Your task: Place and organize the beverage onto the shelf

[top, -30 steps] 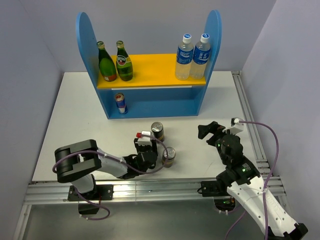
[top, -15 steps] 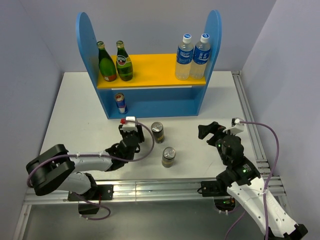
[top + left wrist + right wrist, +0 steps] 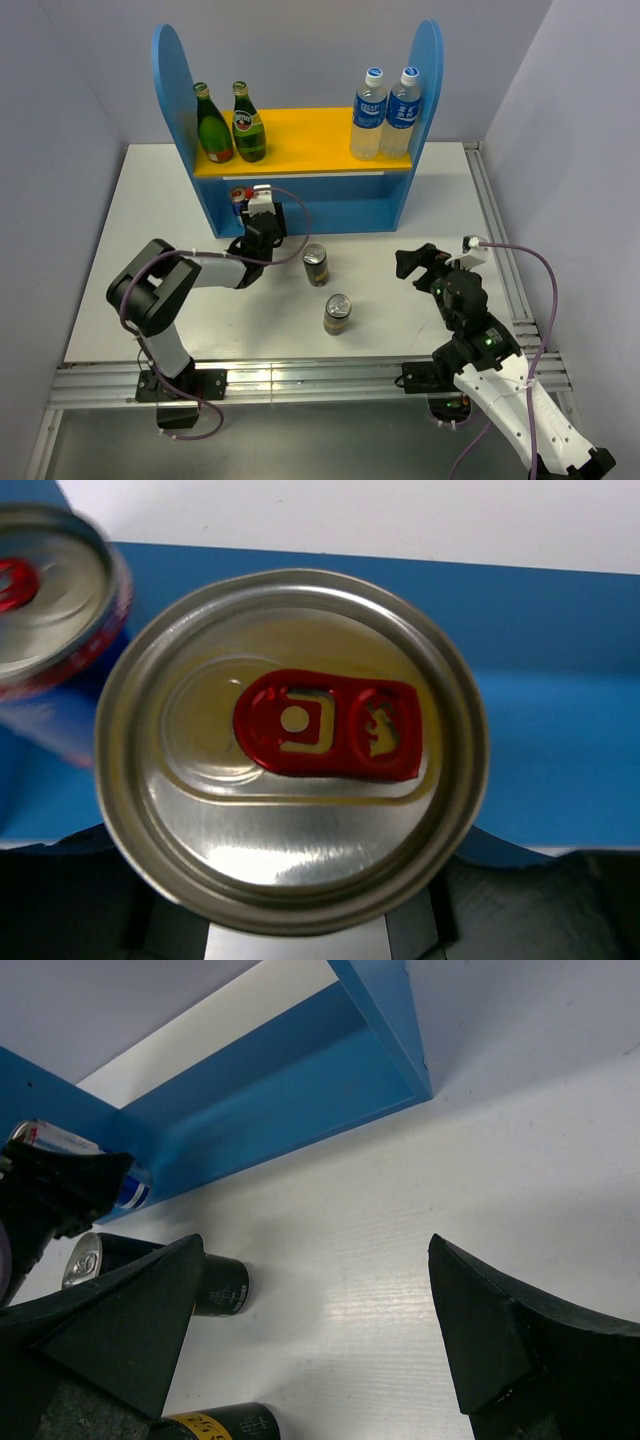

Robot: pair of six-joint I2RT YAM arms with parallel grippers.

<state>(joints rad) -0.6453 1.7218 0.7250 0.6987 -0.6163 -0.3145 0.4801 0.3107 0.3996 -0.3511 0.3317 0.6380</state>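
No legible txt on any can, bottle.

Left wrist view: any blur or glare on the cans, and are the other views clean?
Left wrist: the held can is sharp, with glare low on its lid; the second can at upper left is blurred. Right wrist: fingers near-black, sheen on the table. Top external: even, sharp.

Black-and-white arms, perhaps purple cables
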